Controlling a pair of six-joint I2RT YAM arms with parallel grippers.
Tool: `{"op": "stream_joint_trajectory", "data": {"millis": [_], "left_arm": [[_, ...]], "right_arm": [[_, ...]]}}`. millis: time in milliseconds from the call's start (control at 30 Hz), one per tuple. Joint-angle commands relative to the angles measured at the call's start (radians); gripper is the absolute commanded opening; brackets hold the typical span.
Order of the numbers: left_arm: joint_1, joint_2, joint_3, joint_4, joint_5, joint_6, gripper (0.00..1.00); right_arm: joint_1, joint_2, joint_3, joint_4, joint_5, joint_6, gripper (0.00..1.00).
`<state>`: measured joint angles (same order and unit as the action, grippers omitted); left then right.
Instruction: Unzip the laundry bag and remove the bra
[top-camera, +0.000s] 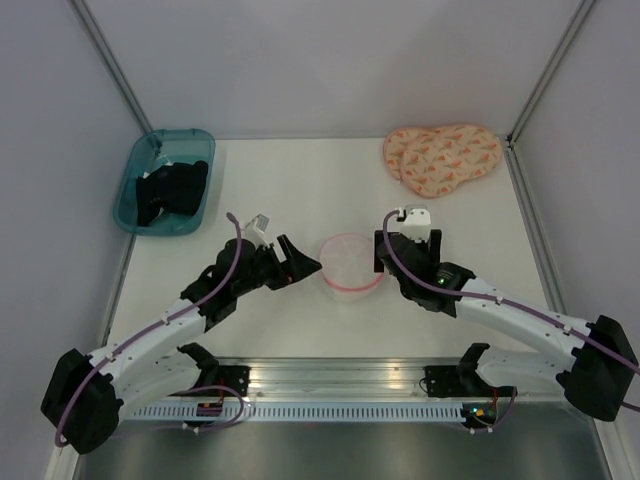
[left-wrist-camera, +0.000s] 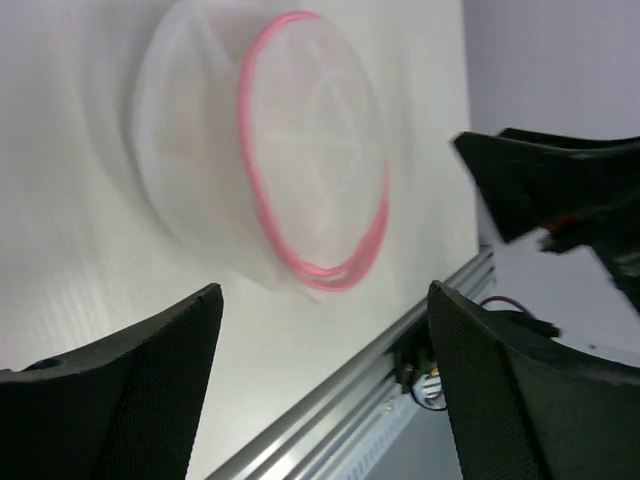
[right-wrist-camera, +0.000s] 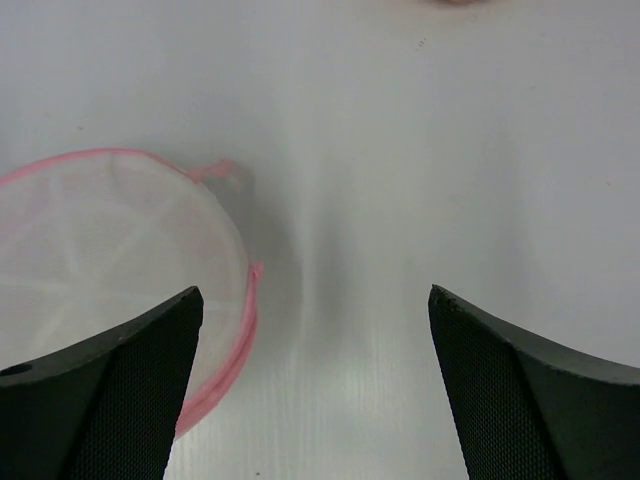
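Note:
The laundry bag (top-camera: 350, 262) is a small round pouch of white mesh with pink edging, lying flat in the middle of the table between both arms. It fills the top of the left wrist view (left-wrist-camera: 270, 150), and its right edge shows in the right wrist view (right-wrist-camera: 110, 250). My left gripper (top-camera: 303, 262) hovers just left of the bag, open and holding nothing (left-wrist-camera: 320, 400). To the bag's right, my right gripper (top-camera: 407, 252) is open too, with only bare table between its fingers (right-wrist-camera: 315, 390). The bra is visible as a separate thing.
A teal bin (top-camera: 135, 170) with black clothing (top-camera: 172, 188) stands at the back left. A peach patterned bra (top-camera: 440, 158) lies at the back right. The metal rail (top-camera: 340, 378) runs along the near edge, and grey walls close in the table.

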<state>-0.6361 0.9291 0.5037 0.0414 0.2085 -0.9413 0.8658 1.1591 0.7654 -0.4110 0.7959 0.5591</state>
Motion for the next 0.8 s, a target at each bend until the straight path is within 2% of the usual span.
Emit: {"op": "stream_joint_trajectory", "data": {"millis": [0,67,100,233,300,533,700,767], "left_arm": [[0.006,0.063,-0.045,-0.008,-0.086,0.093,0.85],[0.007,0.1,-0.083,0.078,-0.08,0.102,0.68],[0.009,0.125,-0.093,0.106,-0.075,0.107,0.64],[0.01,0.226,-0.105,0.205,-0.064,0.147,0.58],[0.01,0.24,-0.1,0.235,-0.093,0.177,0.57],[0.016,0.373,-0.05,0.336,-0.113,0.243,0.66],[0.023,0.54,0.013,0.376,-0.107,0.263,0.65],[0.024,0.573,0.019,0.422,-0.1,0.265,0.58]], "right_arm": [[-0.004,-0.074,0.017,0.063,-0.179,-0.074,0.98],[-0.005,-0.081,0.031,0.083,-0.271,-0.117,0.98],[-0.005,-0.067,0.055,0.08,-0.331,-0.122,0.98],[-0.004,-0.041,0.084,0.077,-0.377,-0.133,0.98],[-0.002,-0.041,0.084,0.083,-0.386,-0.13,0.98],[-0.002,-0.018,0.084,0.101,-0.437,-0.13,0.98],[0.004,0.008,0.106,0.112,-0.46,-0.133,0.98],[0.006,0.02,0.121,0.112,-0.469,-0.139,0.98]]}}
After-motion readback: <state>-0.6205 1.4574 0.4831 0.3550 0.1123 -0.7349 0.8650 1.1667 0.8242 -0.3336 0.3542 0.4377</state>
